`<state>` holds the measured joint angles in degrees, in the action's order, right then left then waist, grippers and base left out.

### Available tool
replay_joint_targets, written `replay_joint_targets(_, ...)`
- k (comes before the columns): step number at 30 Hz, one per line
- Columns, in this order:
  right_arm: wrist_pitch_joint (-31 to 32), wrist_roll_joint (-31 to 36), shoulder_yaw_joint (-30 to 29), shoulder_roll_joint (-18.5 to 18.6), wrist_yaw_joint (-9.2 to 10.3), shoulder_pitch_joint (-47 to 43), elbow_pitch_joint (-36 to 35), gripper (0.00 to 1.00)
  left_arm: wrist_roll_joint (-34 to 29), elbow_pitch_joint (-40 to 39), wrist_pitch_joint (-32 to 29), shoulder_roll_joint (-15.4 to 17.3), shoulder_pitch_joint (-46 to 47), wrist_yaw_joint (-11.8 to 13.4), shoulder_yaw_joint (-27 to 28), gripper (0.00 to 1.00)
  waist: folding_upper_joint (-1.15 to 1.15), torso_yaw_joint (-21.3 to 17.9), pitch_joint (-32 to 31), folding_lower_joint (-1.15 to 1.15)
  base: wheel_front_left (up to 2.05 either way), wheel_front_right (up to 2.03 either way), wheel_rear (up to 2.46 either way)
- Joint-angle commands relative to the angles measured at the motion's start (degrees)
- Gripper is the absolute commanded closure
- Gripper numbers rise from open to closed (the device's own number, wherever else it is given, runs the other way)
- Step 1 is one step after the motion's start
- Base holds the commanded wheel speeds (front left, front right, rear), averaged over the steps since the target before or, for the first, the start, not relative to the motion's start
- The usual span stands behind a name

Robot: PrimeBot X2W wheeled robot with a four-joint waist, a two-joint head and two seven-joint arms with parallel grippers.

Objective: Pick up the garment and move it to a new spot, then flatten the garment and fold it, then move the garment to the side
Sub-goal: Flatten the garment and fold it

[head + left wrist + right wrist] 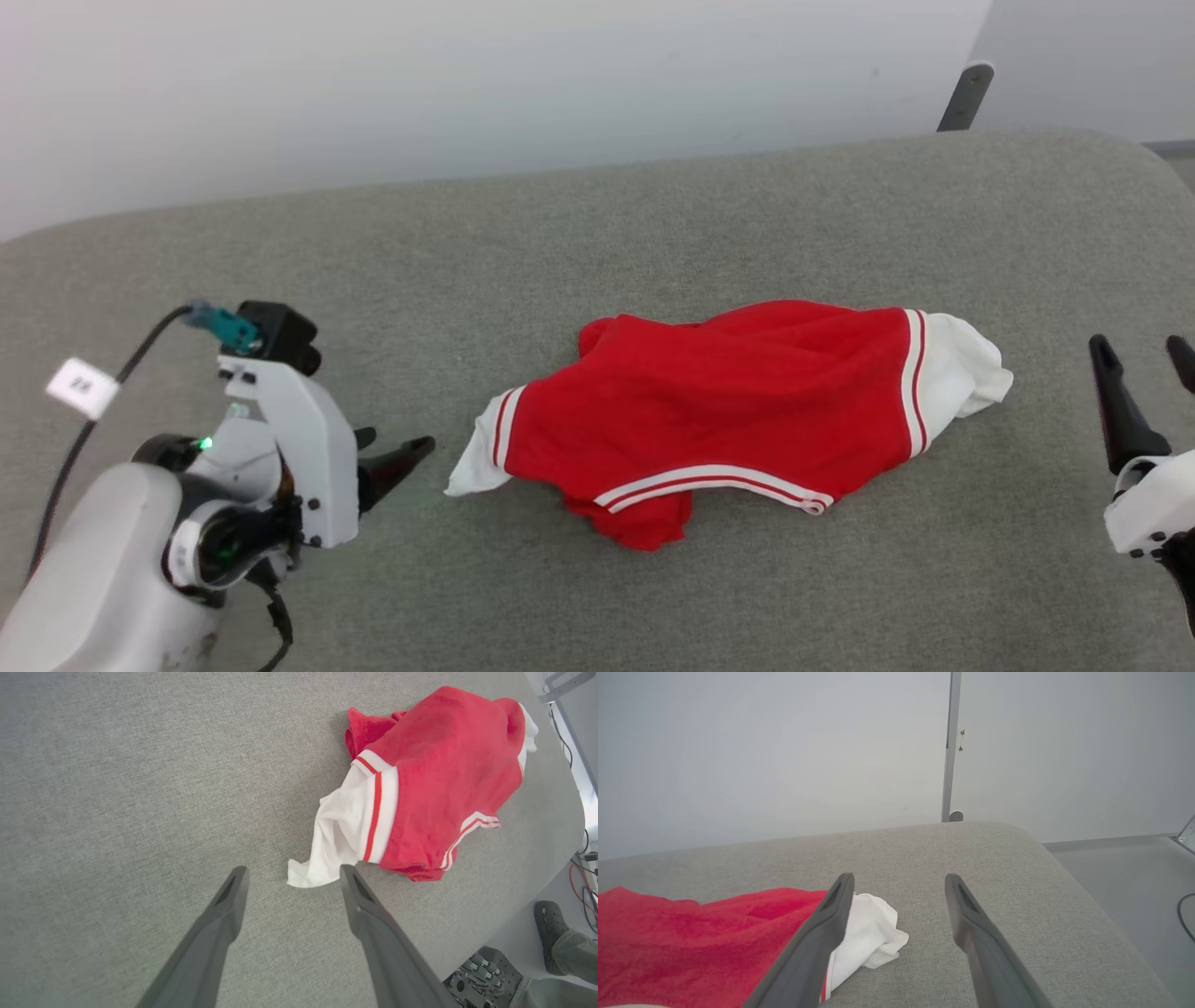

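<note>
The garment (728, 411), a bright red top with white sleeve ends and double white stripe trim, lies crumpled in the middle of the grey fabric-covered table (653, 233). My left gripper (397, 443) sits to its left, open, fingers pointing at the near white sleeve end (476, 457) and just short of it. From the left wrist the garment (444, 779) lies ahead and to the right, and the open left gripper (293, 870) holds nothing. My right gripper (1139, 347) stands open to the right of the garment. In the right wrist view the right gripper (900, 877) is open beside the garment (691, 933) and its other white sleeve end (871, 933).
The table's rounded edge (1064, 858) drops to the floor on the right. A metal post (964, 96) stands behind the far right corner, against a pale wall. Below the table edge are a person's foot in a dark shoe (549, 933) and cables (584, 877).
</note>
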<state>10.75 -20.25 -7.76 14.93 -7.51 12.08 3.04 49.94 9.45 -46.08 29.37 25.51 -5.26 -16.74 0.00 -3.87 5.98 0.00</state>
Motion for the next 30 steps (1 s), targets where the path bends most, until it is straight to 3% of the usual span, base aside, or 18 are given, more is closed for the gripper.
replay_joint_targets(1,0.3,0.3,-0.6,-0.2,0.04,-0.8,-0.8,0.00,-0.3,0.4,-1.1,0.1,1.1,0.4,-0.7,0.00,0.00,-0.5,0.6,0.00,0.00,0.00,0.00)
replay_joint_targets(8,0.6,0.7,-2.0,-1.7,0.04,-0.8,-3.7,0.00,-1.8,3.6,-3.6,-1.9,4.4,-0.4,-5.0,0.00,0.00,-1.0,2.9,0.00,0.00,0.00,0.00)
replay_joint_targets(22,-1.3,0.6,-1.9,-4.3,0.04,0.0,-5.5,0.00,-2.7,13.0,-0.9,-4.1,7.7,-1.7,-8.4,0.03,0.00,-2.0,5.8,0.00,0.00,0.00,0.00)
replay_joint_targets(23,-1.3,0.6,-1.8,-4.4,0.04,0.0,-5.5,0.00,-2.5,14.1,-1.0,-4.2,7.8,-1.7,-8.6,0.56,0.00,-2.0,5.9,0.00,0.00,0.00,0.00)
replay_joint_targets(24,-1.3,0.5,-1.9,-4.4,0.04,0.1,-5.5,0.00,-2.7,15.0,-0.7,-4.2,8.2,-1.9,-9.1,1.00,0.00,-2.0,5.9,0.00,0.00,0.00,0.00)
replay_joint_targets(30,-1.4,0.7,-2.0,-4.4,0.04,0.1,-5.5,0.00,-2.0,18.0,1.3,-3.7,10.6,-2.2,-10.5,1.00,0.00,-2.1,6.0,0.00,0.00,0.00,0.00)
